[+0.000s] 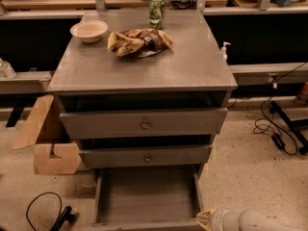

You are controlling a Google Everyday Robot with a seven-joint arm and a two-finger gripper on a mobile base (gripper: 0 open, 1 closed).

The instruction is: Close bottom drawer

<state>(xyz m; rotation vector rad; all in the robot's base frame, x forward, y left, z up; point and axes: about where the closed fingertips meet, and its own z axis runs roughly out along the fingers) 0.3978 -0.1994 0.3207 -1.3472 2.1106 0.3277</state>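
Note:
The grey cabinet [144, 66] has three drawers. The bottom drawer [147, 196] is pulled far out and looks empty; its front and knob are cut off by the lower frame edge. The middle drawer [147, 157] and the top drawer [144, 123] each show a small round knob and stand slightly out. My gripper [204, 219] is at the bottom edge, right by the front right corner of the bottom drawer, with the white arm [255, 221] behind it to the right.
On the cabinet top are a white bowl [89, 31], a crumpled snack bag [138, 41] and a green can [156, 12]. An open cardboard box [48, 143] stands left of the cabinet. Cables lie on the floor at left [45, 213] and right [276, 129].

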